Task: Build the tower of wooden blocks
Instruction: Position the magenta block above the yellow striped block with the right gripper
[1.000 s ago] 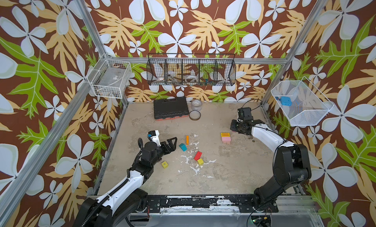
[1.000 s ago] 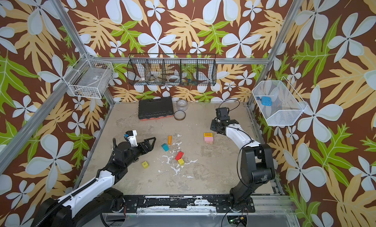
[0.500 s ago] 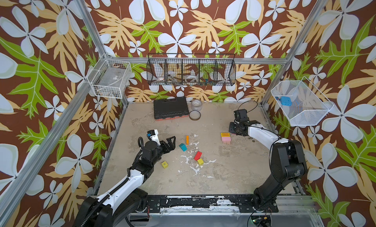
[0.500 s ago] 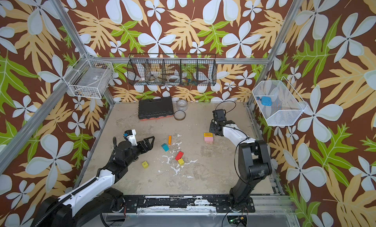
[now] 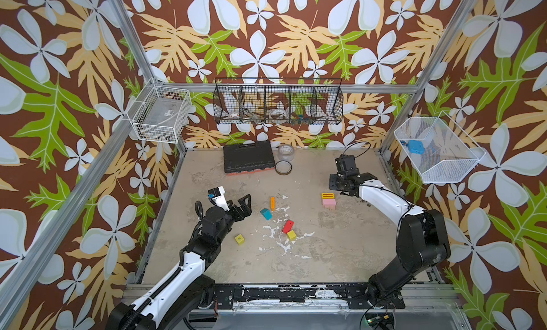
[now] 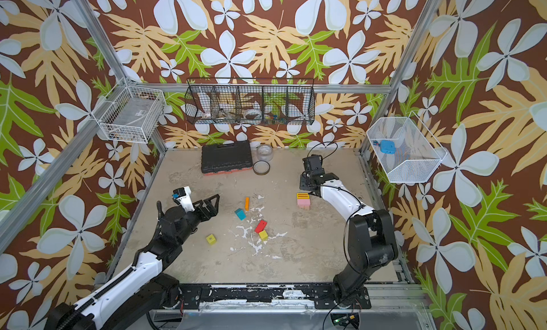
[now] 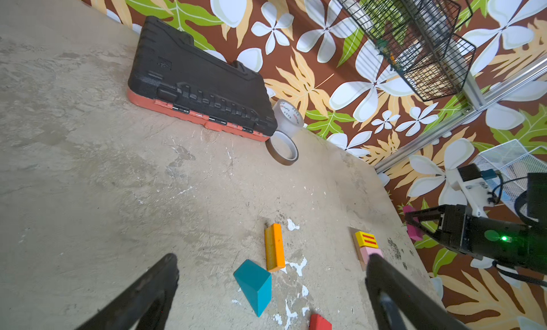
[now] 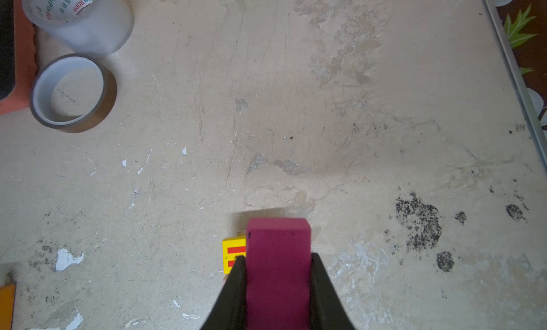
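A pink block with a yellow striped block (image 5: 328,196) right behind it stands right of centre, the low start of the wood block tower (image 6: 303,200). My right gripper (image 5: 334,182) hangs just behind it, shut on a magenta block (image 8: 278,254) that sticks out past the fingertips. That magenta block (image 7: 413,229) also shows in the left wrist view. My left gripper (image 5: 247,206) is open and empty, well above the floor. Just ahead of it lie a teal wedge (image 7: 254,284) and an orange plank (image 7: 274,247). A red block (image 5: 288,226) and two yellow cubes (image 5: 291,235) (image 5: 239,239) lie nearer the front.
A black tool case (image 5: 247,158) lies at the back wall. A clear tape roll (image 5: 286,152) and a flat brown tape ring (image 5: 283,167) sit beside it. Wire baskets hang on the left, back and right walls. White paint flecks mark the floor around the loose blocks.
My right gripper has shifted slightly left with the magenta block, closer to the pink and yellow blocks. The left arm has barely moved.
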### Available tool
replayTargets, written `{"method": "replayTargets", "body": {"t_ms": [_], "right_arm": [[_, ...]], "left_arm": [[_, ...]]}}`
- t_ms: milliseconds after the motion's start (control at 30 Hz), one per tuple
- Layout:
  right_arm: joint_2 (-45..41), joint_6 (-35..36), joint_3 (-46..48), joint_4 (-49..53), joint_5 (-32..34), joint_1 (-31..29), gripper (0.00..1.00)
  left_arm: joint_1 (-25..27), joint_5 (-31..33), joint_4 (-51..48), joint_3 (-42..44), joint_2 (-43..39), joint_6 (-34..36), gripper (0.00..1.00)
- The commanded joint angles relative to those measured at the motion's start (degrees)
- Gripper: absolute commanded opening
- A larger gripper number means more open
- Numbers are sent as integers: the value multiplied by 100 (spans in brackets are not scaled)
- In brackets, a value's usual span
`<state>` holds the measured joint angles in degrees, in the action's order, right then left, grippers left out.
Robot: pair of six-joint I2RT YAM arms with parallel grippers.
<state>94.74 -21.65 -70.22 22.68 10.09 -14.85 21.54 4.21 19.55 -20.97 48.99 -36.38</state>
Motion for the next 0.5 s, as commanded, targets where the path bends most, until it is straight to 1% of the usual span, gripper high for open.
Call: {"method": "replayTargets", "body": {"t_ms": [0, 100, 233, 367, 467], "right_arm": [[-52, -22, 28, 7, -127, 6, 0], [26, -75, 59, -29, -213, 2, 0], [213, -70, 16, 2, -148, 1, 0], [411, -11, -76, 119, 83, 0, 0], [557, 22, -140, 106, 41, 0, 0]], "left_arm": [[-1, -161, 292, -129, 132, -433, 100], [-1, -107, 374, -229, 405, -625, 100], [-1, 60, 638, -226, 628, -354, 100], [17, -89, 771, -200, 741, -125, 100], [17, -285, 803, -293, 948, -149, 100]]}}
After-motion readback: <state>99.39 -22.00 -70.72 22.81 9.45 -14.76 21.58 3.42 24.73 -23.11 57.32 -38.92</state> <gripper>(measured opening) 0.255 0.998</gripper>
